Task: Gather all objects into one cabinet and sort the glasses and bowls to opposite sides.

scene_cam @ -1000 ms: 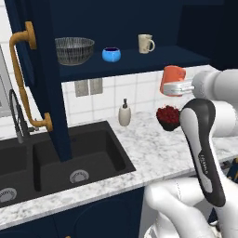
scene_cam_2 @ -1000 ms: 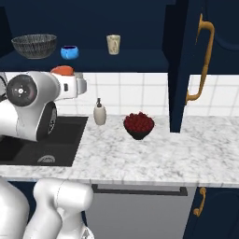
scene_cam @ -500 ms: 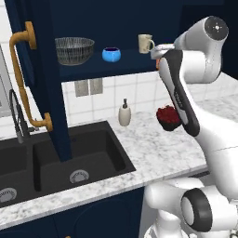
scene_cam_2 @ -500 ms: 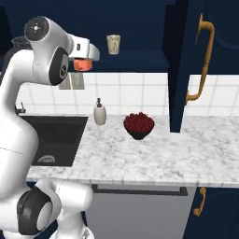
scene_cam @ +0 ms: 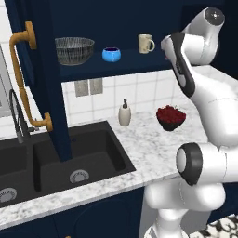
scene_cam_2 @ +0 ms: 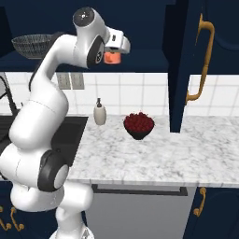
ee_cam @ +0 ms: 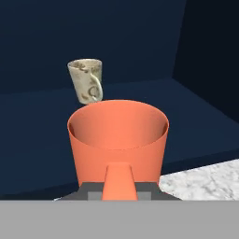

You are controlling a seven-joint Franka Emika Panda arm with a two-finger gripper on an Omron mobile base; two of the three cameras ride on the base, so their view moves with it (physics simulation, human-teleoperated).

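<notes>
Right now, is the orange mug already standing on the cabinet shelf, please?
No, the orange mug is held in the air, short of the shelf.

Arm: raised slightly to shelf level | orange mug [ee_cam: 117, 135]: carried up, now near cream mug [ee_cam: 86, 80] | gripper [scene_cam_2: 113, 50]: now facing the cabinet [scene_cam: 116, 69] interior

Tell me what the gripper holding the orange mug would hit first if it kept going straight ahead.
Most likely the cream mug with the brown pattern: it stands on the navy cabinet shelf almost dead ahead of the gripper and its plain orange mug, slightly off to one side. Depth is hard to judge.
</notes>
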